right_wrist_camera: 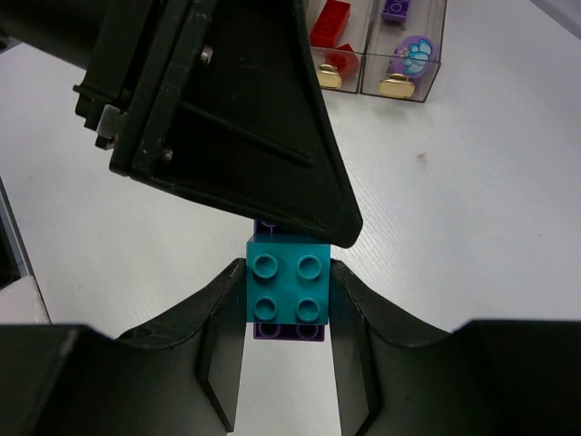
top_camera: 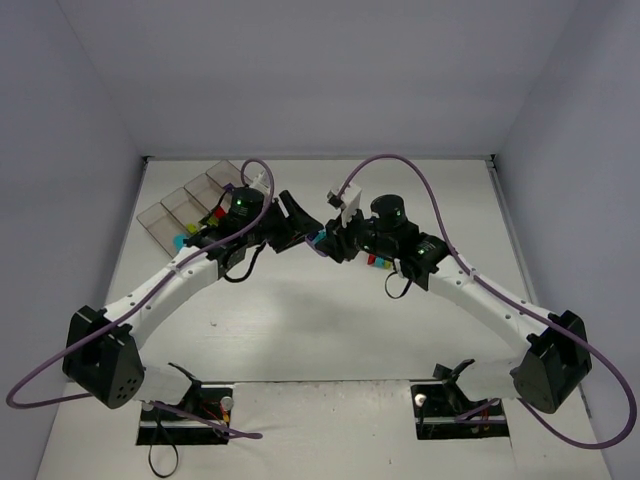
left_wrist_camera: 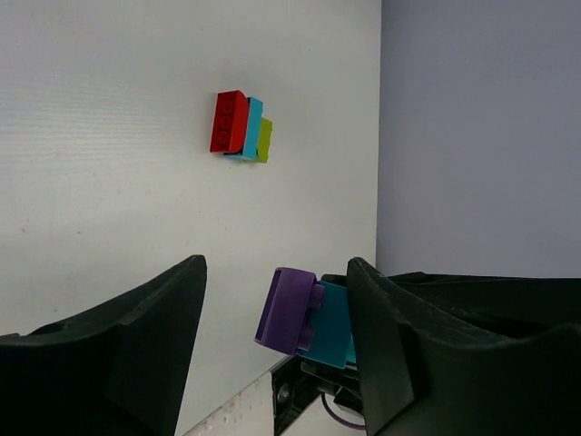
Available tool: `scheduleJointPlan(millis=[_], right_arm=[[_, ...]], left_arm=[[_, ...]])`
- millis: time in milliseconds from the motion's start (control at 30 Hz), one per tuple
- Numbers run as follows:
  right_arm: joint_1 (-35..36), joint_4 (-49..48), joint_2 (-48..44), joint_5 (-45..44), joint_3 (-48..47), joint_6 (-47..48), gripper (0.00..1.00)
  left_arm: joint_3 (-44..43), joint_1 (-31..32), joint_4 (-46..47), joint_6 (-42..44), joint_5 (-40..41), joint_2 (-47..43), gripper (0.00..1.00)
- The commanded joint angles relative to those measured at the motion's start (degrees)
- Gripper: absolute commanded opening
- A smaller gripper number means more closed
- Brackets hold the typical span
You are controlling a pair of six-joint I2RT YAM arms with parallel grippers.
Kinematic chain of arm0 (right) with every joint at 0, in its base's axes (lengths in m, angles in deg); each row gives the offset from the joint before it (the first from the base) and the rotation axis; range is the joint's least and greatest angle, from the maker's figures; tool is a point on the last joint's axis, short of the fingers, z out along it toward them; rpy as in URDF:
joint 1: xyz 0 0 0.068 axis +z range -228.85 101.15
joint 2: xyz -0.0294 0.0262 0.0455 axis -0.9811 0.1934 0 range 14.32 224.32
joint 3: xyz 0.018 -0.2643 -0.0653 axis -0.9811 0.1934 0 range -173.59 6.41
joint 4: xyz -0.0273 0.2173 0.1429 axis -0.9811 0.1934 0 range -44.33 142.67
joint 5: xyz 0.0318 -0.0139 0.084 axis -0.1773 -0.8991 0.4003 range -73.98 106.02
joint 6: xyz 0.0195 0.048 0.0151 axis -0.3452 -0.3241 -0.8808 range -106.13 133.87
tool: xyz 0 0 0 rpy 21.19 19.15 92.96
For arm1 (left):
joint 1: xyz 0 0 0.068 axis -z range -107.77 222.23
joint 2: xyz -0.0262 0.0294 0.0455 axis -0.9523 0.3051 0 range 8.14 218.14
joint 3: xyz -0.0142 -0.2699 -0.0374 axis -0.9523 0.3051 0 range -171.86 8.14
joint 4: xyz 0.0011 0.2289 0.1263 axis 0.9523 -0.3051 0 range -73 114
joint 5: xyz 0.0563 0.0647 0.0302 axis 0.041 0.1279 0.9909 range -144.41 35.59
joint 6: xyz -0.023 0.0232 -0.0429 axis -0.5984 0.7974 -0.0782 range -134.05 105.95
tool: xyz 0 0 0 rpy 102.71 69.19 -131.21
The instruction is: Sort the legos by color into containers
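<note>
My right gripper [right_wrist_camera: 289,300] is shut on a cyan lego [right_wrist_camera: 288,288] that has a purple lego [right_wrist_camera: 289,331] stuck to its underside, and holds the pair above the table. My left gripper [left_wrist_camera: 277,272] is open around the same pair. The purple lego [left_wrist_camera: 286,311] faces its left finger [left_wrist_camera: 136,354] with a clear gap, and the cyan lego [left_wrist_camera: 334,325] lies by the right finger [left_wrist_camera: 399,354]. From above, the two grippers [top_camera: 295,222] [top_camera: 330,240] meet at the table's middle. The containers [top_camera: 185,205] stand at the far left; one [right_wrist_camera: 381,45] holds purple pieces and its neighbour holds red ones.
A joined stack of red, cyan and green bricks [left_wrist_camera: 241,125] lies on the white table beyond my left gripper. The same stack lies under my right wrist. A cyan brick [top_camera: 180,242] sits by the containers' near end. Grey walls close in the table.
</note>
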Motion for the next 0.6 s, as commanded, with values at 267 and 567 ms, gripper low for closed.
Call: scheduleJointPlan(millis=[267, 567], right_arm=[[0.7, -12.9, -1.2, -5.6, -0.5, -4.5, 0.00], [0.5, -14.8, -3.4, -9.0, 1.7, -4.7, 0.00]], left_arm=[[-0.1, 1.8, 3.1, -0.5, 0.5, 1.3, 0.24], [0.5, 1.9, 1.8, 0.0, 2.9, 1.7, 0.00]])
